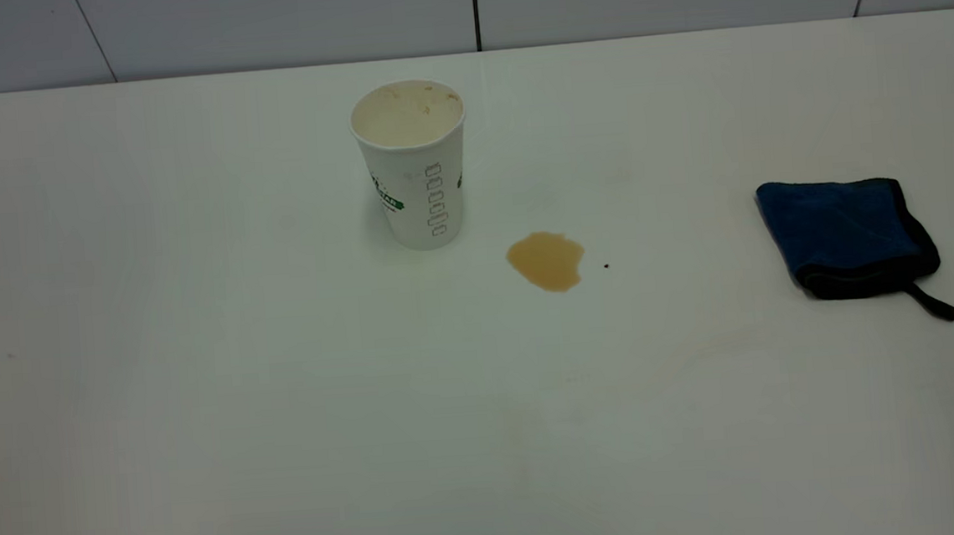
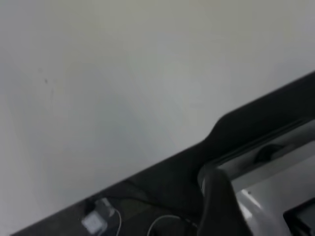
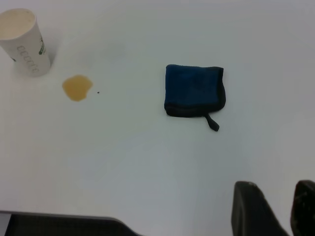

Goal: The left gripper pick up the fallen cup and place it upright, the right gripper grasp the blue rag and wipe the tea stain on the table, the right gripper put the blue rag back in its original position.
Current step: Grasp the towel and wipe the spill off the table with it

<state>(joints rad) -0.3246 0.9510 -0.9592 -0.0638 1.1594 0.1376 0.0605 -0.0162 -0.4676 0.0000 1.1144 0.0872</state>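
Note:
The white paper cup (image 1: 413, 167) stands upright on the white table (image 1: 286, 415), tea-stained inside; it also shows in the right wrist view (image 3: 24, 42). The light-brown tea stain (image 1: 546, 261) lies just right of and nearer than the cup, and shows again in the right wrist view (image 3: 77, 87). The folded blue rag (image 1: 848, 237) with black edging lies at the table's right (image 3: 194, 91). Neither gripper is in the exterior view. My right gripper (image 3: 290, 196) hovers over bare table well short of the rag, fingertips apart and empty. Of my left gripper only one dark finger (image 2: 219, 206) shows, by the table edge.
A tiny dark speck (image 1: 606, 266) sits just right of the stain. A grey panelled wall (image 1: 476, 7) runs behind the table's far edge. In the left wrist view, cables and a small grey device (image 2: 98, 219) lie beyond the table edge.

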